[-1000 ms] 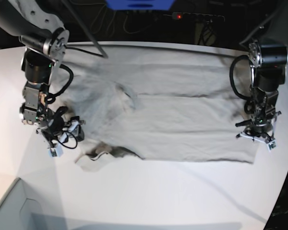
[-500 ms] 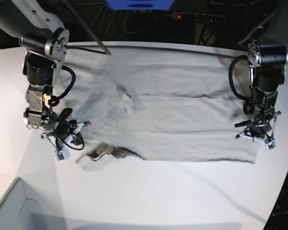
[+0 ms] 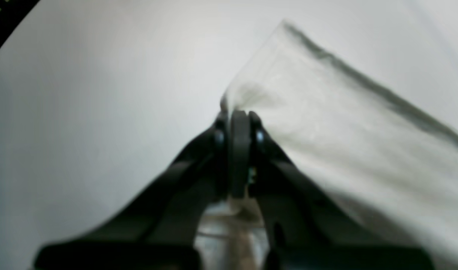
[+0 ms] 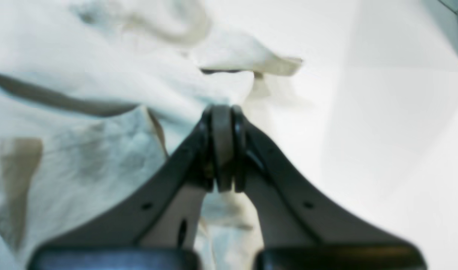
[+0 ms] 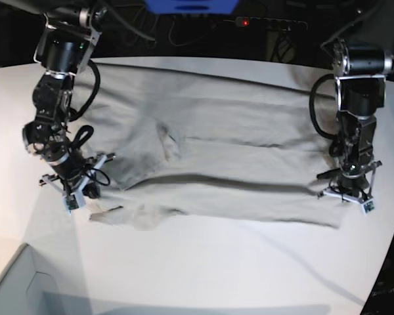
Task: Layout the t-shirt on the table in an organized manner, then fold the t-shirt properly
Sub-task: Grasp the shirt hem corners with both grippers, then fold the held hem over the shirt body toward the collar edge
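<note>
The light grey-beige t-shirt (image 5: 236, 131) lies spread across the white table (image 5: 203, 269), collar end toward the base view's left. My left gripper (image 5: 347, 195) stands at the shirt's hem end on that view's right. In the left wrist view my left gripper (image 3: 238, 114) is shut on the t-shirt (image 3: 326, 112) at the hem edge, and the cloth rises away from the tips. My right gripper (image 5: 72, 190) is at the sleeve end. In the right wrist view my right gripper (image 4: 221, 110) is shut on bunched cloth of the t-shirt (image 4: 82, 93).
A grey box corner (image 5: 13, 289) sits at the table's near left and also shows as a grey box corner (image 4: 454, 15) in the right wrist view. A power strip (image 5: 262, 23) and cables lie beyond the far edge. Bare table (image 3: 82, 93) lies beside the hem.
My right gripper has shut on the cloth at the sleeve end and shifted slightly. A long crease has formed along the shirt's near side, and the near sleeve has flattened.
</note>
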### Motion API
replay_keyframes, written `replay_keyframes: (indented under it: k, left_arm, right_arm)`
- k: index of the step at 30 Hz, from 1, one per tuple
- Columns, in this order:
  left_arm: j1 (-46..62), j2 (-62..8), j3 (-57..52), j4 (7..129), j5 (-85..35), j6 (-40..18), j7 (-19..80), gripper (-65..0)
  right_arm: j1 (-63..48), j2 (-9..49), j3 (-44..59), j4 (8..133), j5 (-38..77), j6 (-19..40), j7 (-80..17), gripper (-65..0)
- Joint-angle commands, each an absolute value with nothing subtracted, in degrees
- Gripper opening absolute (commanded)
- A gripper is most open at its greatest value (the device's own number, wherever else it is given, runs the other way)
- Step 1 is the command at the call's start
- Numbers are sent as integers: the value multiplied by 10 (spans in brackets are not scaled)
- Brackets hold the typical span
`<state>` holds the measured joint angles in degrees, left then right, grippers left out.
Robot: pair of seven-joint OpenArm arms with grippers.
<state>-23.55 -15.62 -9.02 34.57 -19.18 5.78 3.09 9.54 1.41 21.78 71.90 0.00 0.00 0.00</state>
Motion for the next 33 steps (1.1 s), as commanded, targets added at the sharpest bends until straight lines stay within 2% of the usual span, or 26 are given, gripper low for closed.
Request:
replay_keyframes:
  k: [1, 9, 14, 24, 26, 30, 33]
  left_arm:
    - [-247, -164, -93, 366, -198, 58, 13, -649]
    - [-159, -188, -93, 477, -319, 58, 13, -649]
    - [-141, -194, -93, 484, -344, 58, 13, -649]
    - [-140, -194, -93, 484, -345, 58, 13, -649]
    - [-140, -194, -93, 484, -346, 58, 14, -649]
    - [-124, -194, -92, 490, -346, 58, 14, -644]
    - [-124, -194, -92, 491, -347, 58, 35, -567]
  right_arm:
    - [95, 14, 218, 747, -171, 400, -105, -650]
    - [-16, -11, 215, 843, -170, 400, -77, -650]
    - [-62, -16, 213, 825, -171, 400, -19, -650]
    - [-58, -13, 214, 776, -172, 400, -15, -650]
    - [-58, -13, 215, 777, -172, 400, -15, -609]
    - [-64, -2, 218, 809, -172, 400, -16, -465]
    - [-65, -2, 218, 845, -171, 400, -16, -385]
